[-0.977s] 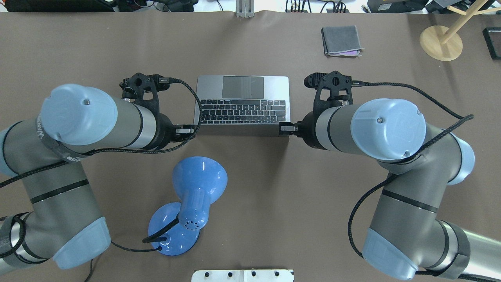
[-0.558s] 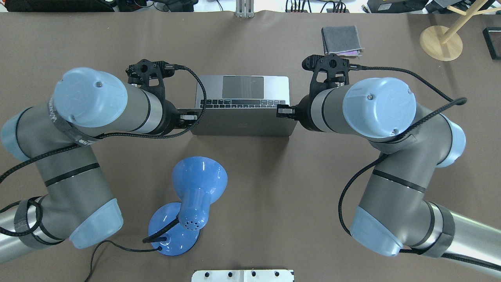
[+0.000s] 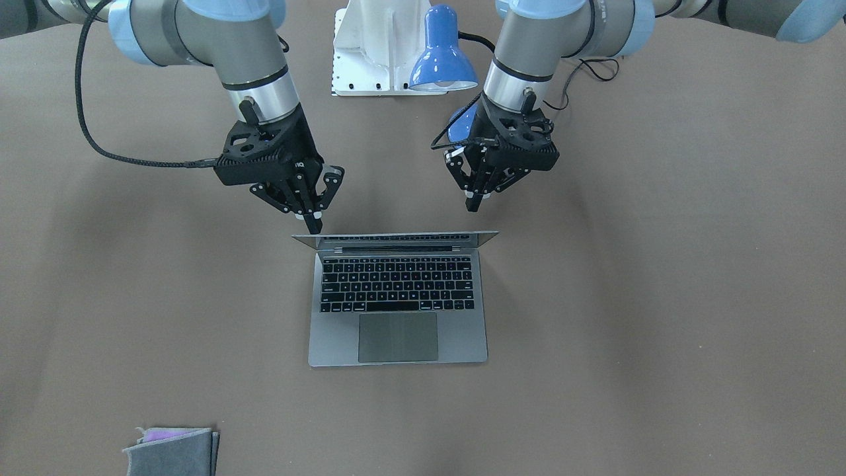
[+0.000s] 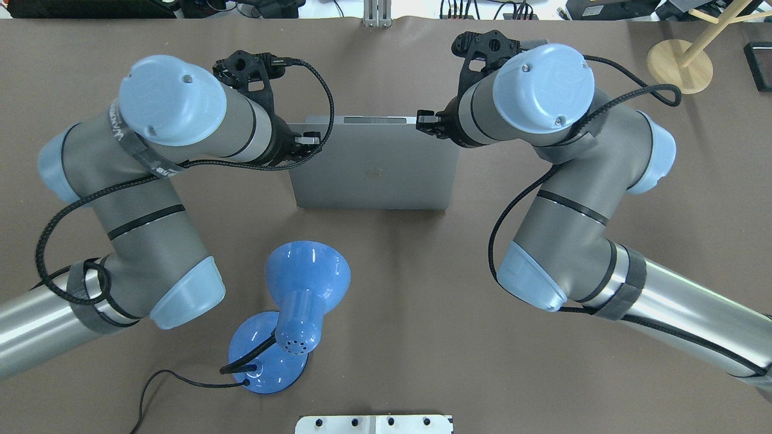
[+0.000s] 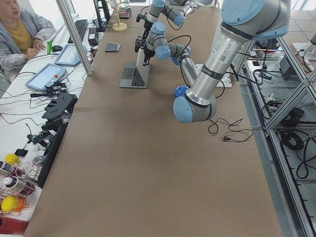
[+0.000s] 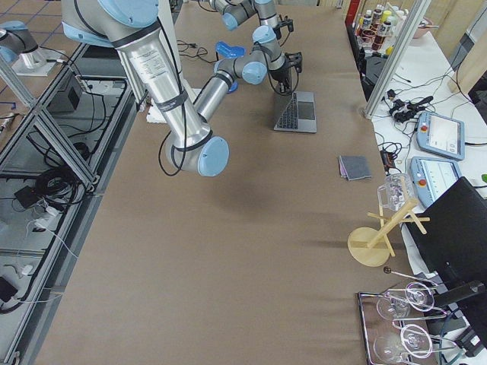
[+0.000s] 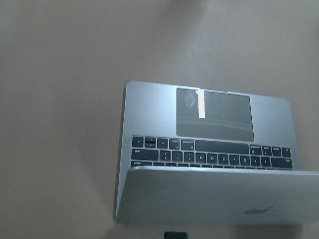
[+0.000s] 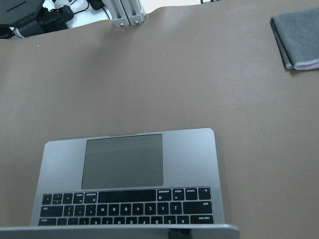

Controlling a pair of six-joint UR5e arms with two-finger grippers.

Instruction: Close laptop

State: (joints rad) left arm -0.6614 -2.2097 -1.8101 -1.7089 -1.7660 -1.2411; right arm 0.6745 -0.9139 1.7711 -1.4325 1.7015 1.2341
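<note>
The space-grey laptop [image 4: 374,175] sits mid-table with its lid tipped forward over the keys; only a strip of the base shows beyond the lid's edge. In the front view its keyboard and trackpad [image 3: 396,330] show, with the lid nearly edge-on. My left gripper [image 4: 309,140] is shut, with its tips at the back of the lid's left top corner. My right gripper [image 4: 424,119] is shut at the lid's right top edge. The left wrist view shows the lid's back over the lower key rows [image 7: 209,199]. The right wrist view shows the base [image 8: 189,149].
A blue desk lamp [image 4: 301,289] stands near the robot's side, behind the laptop. A folded grey cloth [image 3: 172,449] lies at the far side on my right. A wooden stand [image 4: 678,65] is at the far right corner. A white plate [image 4: 374,424] sits at the near edge.
Both arms have moved forward, away from the robot's base, with the shut grippers at the lid's top edge. The lid has tipped further down over the keyboard.
</note>
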